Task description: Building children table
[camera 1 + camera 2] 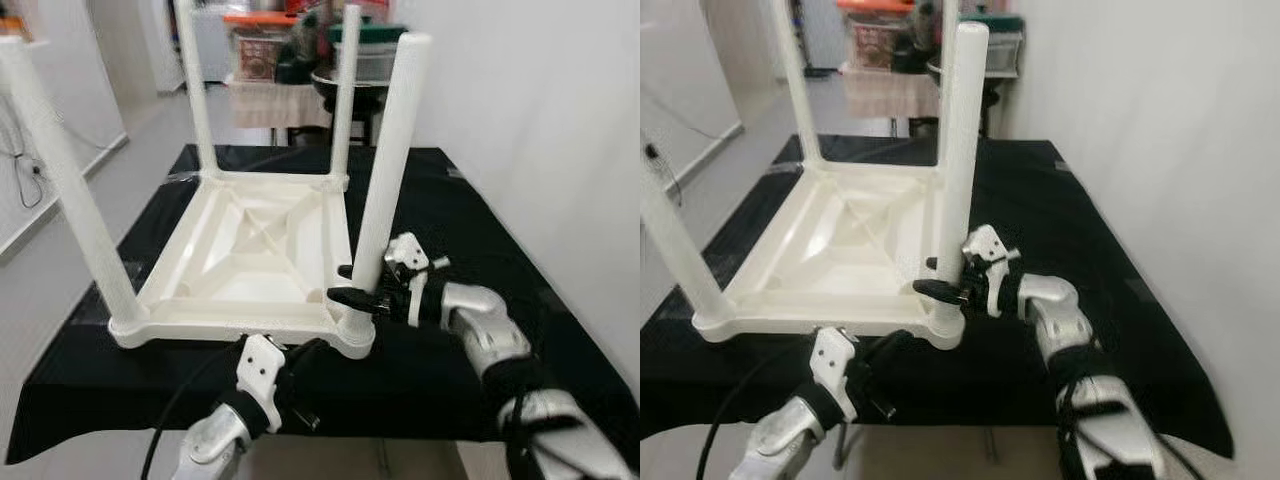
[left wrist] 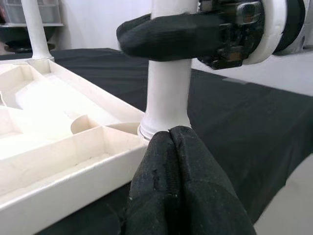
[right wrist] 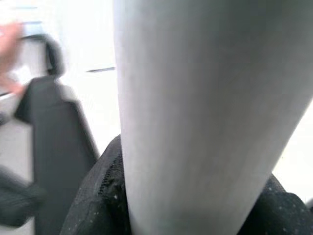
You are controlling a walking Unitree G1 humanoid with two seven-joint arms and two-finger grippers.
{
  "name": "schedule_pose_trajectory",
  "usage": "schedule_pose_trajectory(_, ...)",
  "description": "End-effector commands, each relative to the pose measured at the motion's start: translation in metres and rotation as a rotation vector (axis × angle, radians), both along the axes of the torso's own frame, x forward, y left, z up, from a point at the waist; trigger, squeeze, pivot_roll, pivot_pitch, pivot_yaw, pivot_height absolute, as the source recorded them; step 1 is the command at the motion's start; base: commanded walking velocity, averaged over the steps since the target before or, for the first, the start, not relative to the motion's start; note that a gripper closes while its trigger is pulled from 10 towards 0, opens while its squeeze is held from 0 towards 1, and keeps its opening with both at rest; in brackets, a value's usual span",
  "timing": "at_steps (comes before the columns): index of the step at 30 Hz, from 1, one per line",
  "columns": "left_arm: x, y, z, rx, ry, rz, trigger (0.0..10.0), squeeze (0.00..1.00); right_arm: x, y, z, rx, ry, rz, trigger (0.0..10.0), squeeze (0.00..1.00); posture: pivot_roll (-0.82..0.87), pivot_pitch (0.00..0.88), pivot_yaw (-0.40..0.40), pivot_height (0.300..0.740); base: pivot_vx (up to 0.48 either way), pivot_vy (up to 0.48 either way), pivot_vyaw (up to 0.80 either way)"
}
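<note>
A white plastic children's table (image 1: 250, 250) lies upside down on a black-covered surface (image 1: 450, 210), its legs pointing up. My right gripper (image 1: 357, 285) is shut on the near right leg (image 1: 390, 150) just above its socket (image 1: 352, 335); that leg's shaft (image 3: 205, 112) sits between the fingers in the right wrist view. Below the table's front corner, my left gripper (image 1: 310, 352) is shut with nothing in it. Its fingers (image 2: 176, 186) press together just short of the leg's base (image 2: 164, 122).
The table's other legs stand at the near left (image 1: 65, 190) and at the back (image 1: 195, 80). A shelf with boxes and a cloth (image 1: 275, 60) stands behind the surface. A white wall (image 1: 540, 120) runs close on the right. Grey floor (image 1: 50, 270) lies to the left.
</note>
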State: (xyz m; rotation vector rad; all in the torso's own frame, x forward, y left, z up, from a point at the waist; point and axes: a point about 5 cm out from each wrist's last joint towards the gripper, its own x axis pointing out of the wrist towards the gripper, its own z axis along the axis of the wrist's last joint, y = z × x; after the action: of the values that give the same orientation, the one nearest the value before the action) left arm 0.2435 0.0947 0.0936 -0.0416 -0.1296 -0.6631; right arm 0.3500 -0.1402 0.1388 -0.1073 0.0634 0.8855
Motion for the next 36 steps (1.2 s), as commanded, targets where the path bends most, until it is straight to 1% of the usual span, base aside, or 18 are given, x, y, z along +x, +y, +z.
schedule_pose_trajectory(1,-0.002,0.005,0.001,0.003,0.004,-0.002,10.0,0.00,-0.027,0.015,-0.056,-0.016,0.145,-0.453,0.0,0.00,0.01,0.000,-0.029,0.740,0.000,0.000,0.00)
schedule_pose_trajectory(2,-0.002,0.006,0.001,0.004,0.008,-0.001,10.0,0.00,-0.045,0.030,-0.067,0.032,0.196,-0.555,0.0,0.00,0.01,0.000,-0.029,0.740,0.000,0.000,0.00)
schedule_pose_trajectory(3,-0.002,0.006,0.001,0.004,0.008,-0.001,10.0,0.00,-0.045,0.030,-0.067,0.032,0.196,-0.555,0.0,0.00,0.01,0.000,-0.029,0.740,0.000,0.000,0.00)
schedule_pose_trajectory(4,0.000,0.008,0.000,0.007,0.012,-0.002,10.0,0.00,-0.059,0.061,-0.069,-0.023,0.179,-0.452,0.0,0.00,-0.01,0.000,-0.002,0.740,0.000,0.000,0.00)
schedule_pose_trajectory(5,0.000,0.008,0.000,0.008,0.012,-0.002,10.0,0.00,-0.059,0.066,-0.068,-0.050,0.160,-0.409,0.0,0.00,-0.01,0.000,-0.002,0.740,0.000,0.000,0.00)
schedule_pose_trajectory(6,0.000,0.008,0.000,0.008,0.012,-0.002,10.0,0.00,-0.059,0.066,-0.068,-0.050,0.160,-0.409,0.0,0.00,-0.01,0.000,-0.002,0.740,0.000,0.000,0.00)
schedule_pose_trajectory(11,0.003,0.003,0.001,0.004,0.008,-0.006,10.0,0.00,-0.026,0.051,-0.052,-0.021,0.121,-0.472,0.0,0.00,0.00,0.000,-0.036,0.740,0.000,0.000,0.00)
schedule_pose_trajectory(15,0.004,0.003,0.002,-0.005,0.004,0.007,10.0,0.00,-0.015,0.046,-0.047,-0.013,0.115,-0.512,0.0,0.00,0.00,0.000,-0.037,0.740,0.000,0.000,0.00)
schedule_pose_trajectory(16,0.005,0.002,0.002,-0.004,0.005,0.001,10.0,0.00,-0.012,0.046,-0.042,0.000,0.094,-0.487,10.0,0.05,-0.01,0.000,-0.026,0.740,0.000,0.000,0.00)
schedule_pose_trajectory(17,0.005,0.001,0.002,-0.003,0.006,-0.003,10.0,0.00,-0.013,0.047,-0.037,0.005,0.079,-0.489,10.0,0.05,-0.01,0.000,-0.026,0.740,0.000,0.000,0.00)
schedule_pose_trajectory(18,0.005,0.000,0.002,-0.003,0.008,-0.006,10.0,0.00,-0.013,0.049,-0.028,0.039,0.055,-0.443,10.0,1.00,-0.02,0.000,-0.021,0.740,0.000,0.000,0.00)
schedule_pose_trajectory(20,0.006,-0.001,0.002,-0.005,0.010,-0.010,10.0,0.00,-0.013,0.051,-0.014,0.078,0.022,-0.356,10.0,1.00,-0.02,0.000,-0.025,0.740,0.000,0.000,0.00)
schedule_pose_trajectory(25,0.007,-0.003,0.002,-0.007,0.011,-0.012,10.0,0.00,-0.010,0.045,-0.004,0.105,0.009,-0.305,10.0,1.00,-0.02,0.000,-0.029,0.740,0.000,0.000,0.00)
schedule_pose_trajectory(30,0.010,-0.007,0.002,-0.016,0.013,-0.004,10.0,0.00,0.004,0.027,0.014,0.051,-0.030,-0.067,10.0,1.00,-0.02,0.000,-0.046,0.740,0.000,0.000,0.00)
schedule_pose_trajectory(31,0.010,-0.008,0.002,-0.017,0.014,-0.003,10.0,0.00,0.005,0.024,0.018,0.030,-0.041,0.007,10.0,0.93,-0.02,0.000,-0.050,0.740,0.000,0.000,0.00)
schedule_pose_trajectory(32,0.010,-0.008,0.002,-0.017,0.014,-0.003,10.0,0.00,0.005,0.024,0.018,0.030,-0.041,0.007,10.0,0.93,-0.02,0.000,-0.050,0.740,0.000,0.000,0.00)
schedule_pose_trajectory(33,0.011,-0.009,0.002,-0.018,0.014,-0.002,10.0,0.00,0.007,0.021,0.022,0.023,-0.040,0.070,10.0,0.00,-0.01,0.000,-0.056,0.740,0.000,0.000,0.00)
schedule_pose_trajectory(36,0.012,-0.010,0.001,-0.019,0.016,-0.002,10.0,0.00,0.011,0.016,0.029,0.020,-0.034,0.141,10.0,0.00,-0.01,0.000,-0.064,0.740,0.000,0.000,0.00)
